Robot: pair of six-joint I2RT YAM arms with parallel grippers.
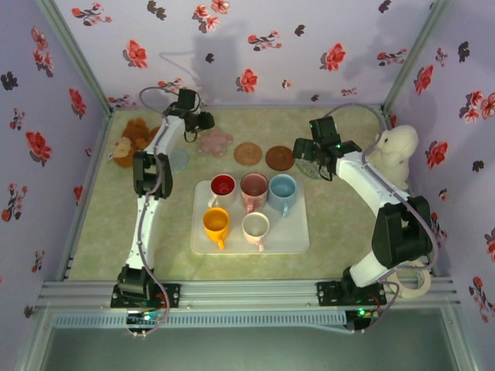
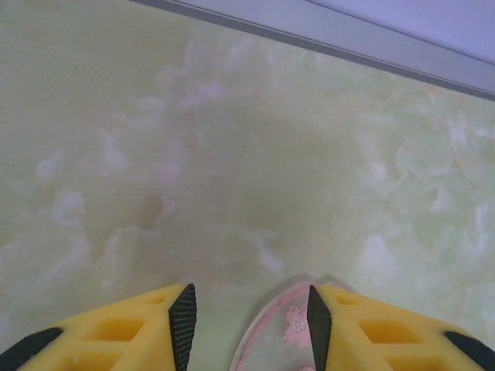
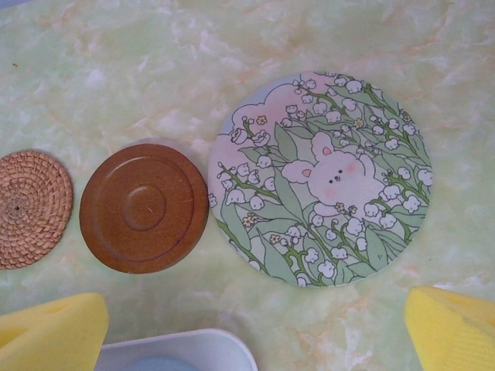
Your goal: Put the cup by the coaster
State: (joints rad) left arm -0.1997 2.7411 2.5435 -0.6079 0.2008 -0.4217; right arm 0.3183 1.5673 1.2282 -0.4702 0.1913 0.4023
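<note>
The right gripper [image 3: 255, 313] is held wide open and empty over the round bunny-printed coaster [image 3: 321, 182]. The left gripper [image 2: 249, 305] is parted over a pink floral coaster [image 2: 282, 340]. The pale-blue cup [image 1: 282, 188], perhaps the one intended, is seated in the white plastic tray [image 1: 298, 241] at seven o'clock from the right fingers, nearer that arm.

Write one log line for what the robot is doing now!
left gripper: open, at pink coaster | right gripper: open, above bunny coaster | cups: all five in tray | cup placed: not yet

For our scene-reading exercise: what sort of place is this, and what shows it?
Probably a robot test cell, not a home: floral-papered walls box in a marble-look table, robot arms are bolted at its edge, cups and coasters laid out.
</note>
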